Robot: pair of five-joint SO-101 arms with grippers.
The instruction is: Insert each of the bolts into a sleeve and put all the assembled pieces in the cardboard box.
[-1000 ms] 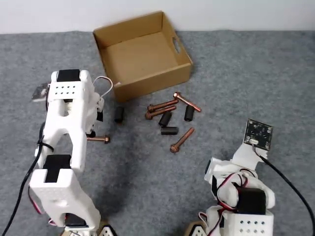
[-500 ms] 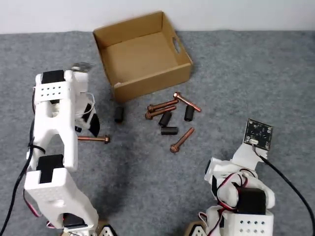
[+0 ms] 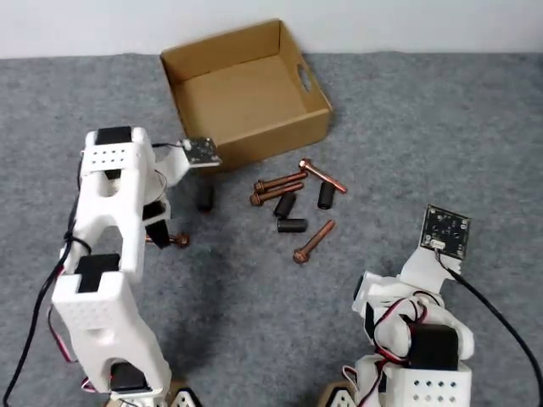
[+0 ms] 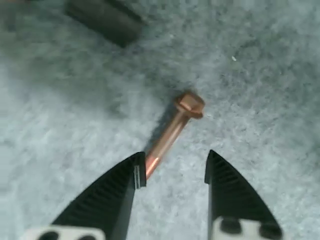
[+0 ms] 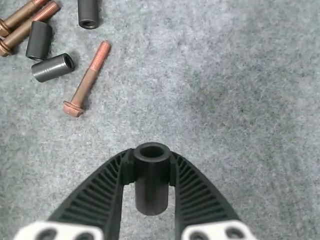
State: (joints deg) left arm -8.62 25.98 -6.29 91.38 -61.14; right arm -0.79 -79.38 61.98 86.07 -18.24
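Observation:
A copper bolt [image 4: 172, 131] lies on the grey carpet, its threaded end beside one fingertip of my open left gripper [image 4: 175, 167], which stands over it without holding it. In the high view only the bolt's head [image 3: 181, 241] shows beside the left gripper [image 3: 158, 229]. My right gripper [image 5: 151, 157] is shut on a black sleeve [image 5: 151, 187], held low over the carpet at the near right. The cardboard box [image 3: 254, 146] stands at the back with nothing in it. One sleeve [image 3: 204, 197] lies just in front of the box.
Right of centre lie four bolts [image 3: 280, 181], [image 3: 322, 176], [image 3: 313, 241] and three sleeves [image 3: 285, 204], [image 3: 292, 225], [image 3: 325, 195] in a loose cluster. The right arm [image 3: 411, 335] sits at the near right. Bare carpet stretches between the arms.
The left arm swung left, then back right, and its wrist turned; its gripper now covers most of the bolt's shank. The right arm kept still.

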